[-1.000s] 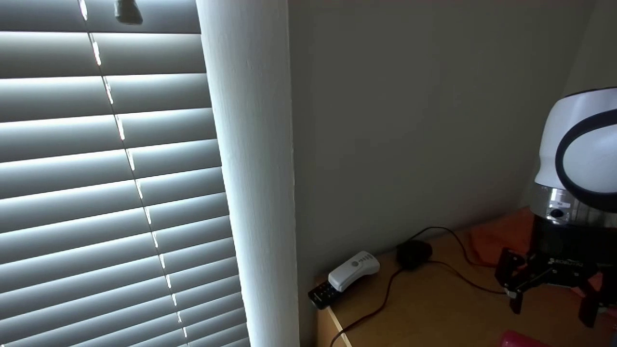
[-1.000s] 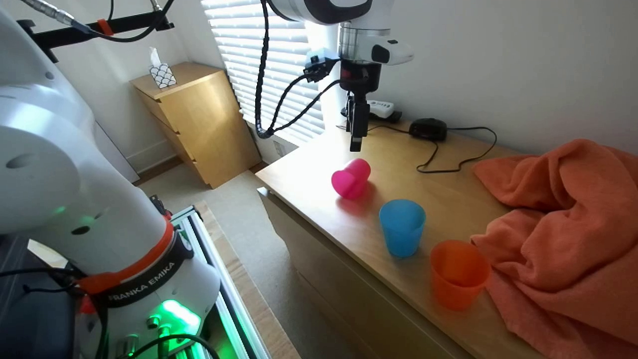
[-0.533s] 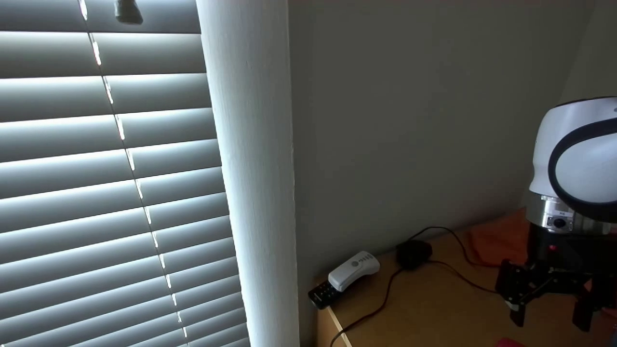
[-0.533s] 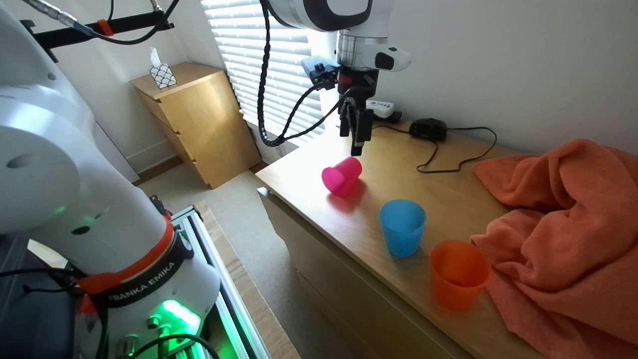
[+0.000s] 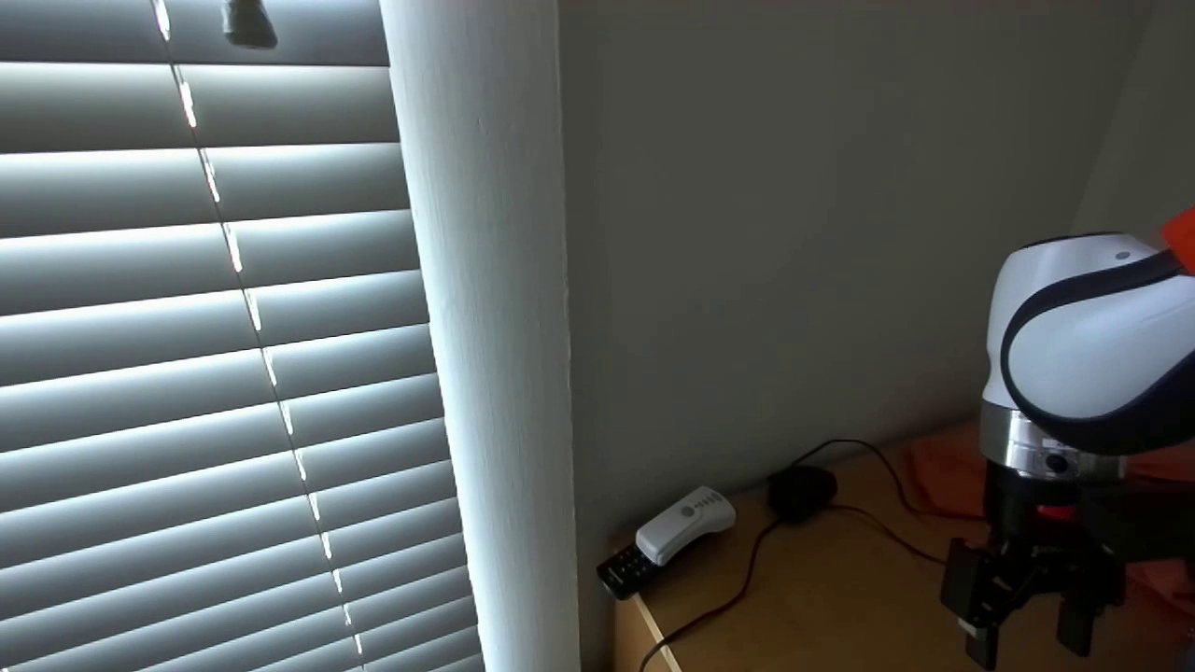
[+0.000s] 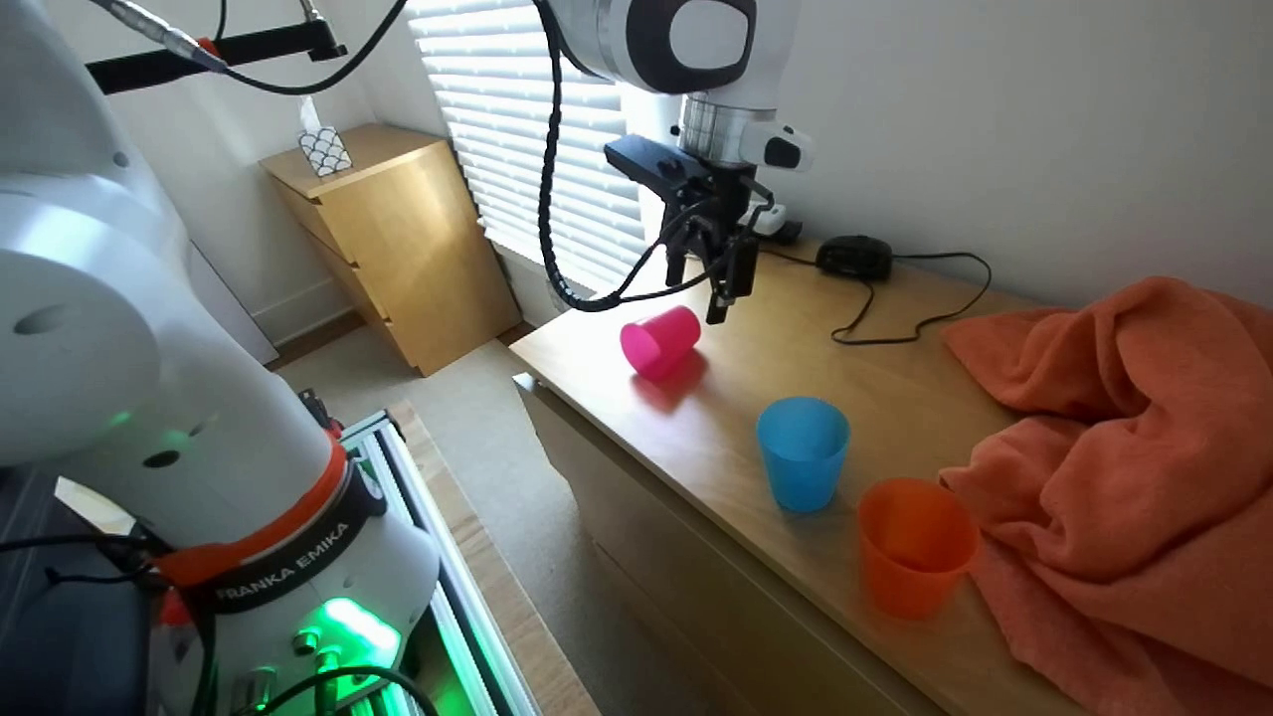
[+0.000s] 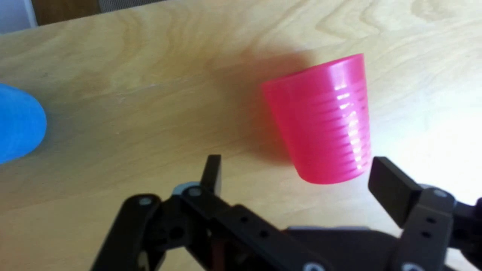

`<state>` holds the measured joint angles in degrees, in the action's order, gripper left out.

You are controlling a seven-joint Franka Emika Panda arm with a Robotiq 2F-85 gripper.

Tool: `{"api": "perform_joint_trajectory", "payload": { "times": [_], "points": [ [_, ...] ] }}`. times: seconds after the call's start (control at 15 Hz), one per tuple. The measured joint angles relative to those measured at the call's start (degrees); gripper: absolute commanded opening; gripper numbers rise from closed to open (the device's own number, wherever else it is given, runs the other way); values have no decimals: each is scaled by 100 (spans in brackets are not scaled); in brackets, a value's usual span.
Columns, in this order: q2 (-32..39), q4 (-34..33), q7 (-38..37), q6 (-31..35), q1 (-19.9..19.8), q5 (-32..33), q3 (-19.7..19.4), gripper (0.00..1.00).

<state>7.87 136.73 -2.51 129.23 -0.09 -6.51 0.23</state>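
My gripper (image 6: 699,290) is open and empty above the wooden dresser top (image 6: 766,348). It also shows in an exterior view (image 5: 1027,644) and in the wrist view (image 7: 296,168). A pink cup (image 6: 661,340) lies on its side near the dresser's front edge, beside and below the fingers. In the wrist view the pink cup (image 7: 324,124) lies ahead of the fingertips, nearer the right finger; no contact is clear. A blue cup (image 6: 803,457) stands upright farther along the dresser, partly in the wrist view (image 7: 19,124). An orange cup (image 6: 900,577) stands upright beyond it.
An orange towel (image 6: 1144,447) lies bunched on the dresser. Along the wall are a black device (image 6: 853,259) with a cable, a white remote (image 5: 686,523) and a black remote (image 5: 627,569). Window blinds (image 5: 215,373) stand beside. Another dresser (image 6: 418,249) bears a tissue box (image 6: 325,149).
My gripper has come lower and its wrist has turned. The pink cup has shifted across the dresser top towards the window end and left an exterior view. The blue and orange cups have not moved.
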Motion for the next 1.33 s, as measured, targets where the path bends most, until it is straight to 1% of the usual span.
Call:
{"api": "perform_joint_trajectory", "payload": {
  "times": [0.27, 0.6, 0.73, 0.93, 1.0, 1.07, 1.27, 1.33],
  "points": [
    [503, -285, 105, -62, 30, -150, 131, 100],
    [950, -597, 91, -98, 66, -280, 252, 100],
    [1087, -699, 95, -240, 81, -271, 273, 100],
    [1248, -839, 175, -650, 89, -138, 270, 100],
    [1287, -883, 190, -763, 89, -93, 268, 86],
    [1319, -920, 202, -847, 89, -58, 268, 75],
    [1395, -1005, 207, -944, 89, -8, 268, 49],
    [1406, -1037, 205, -962, 89, -9, 269, 49]
  ]
}}
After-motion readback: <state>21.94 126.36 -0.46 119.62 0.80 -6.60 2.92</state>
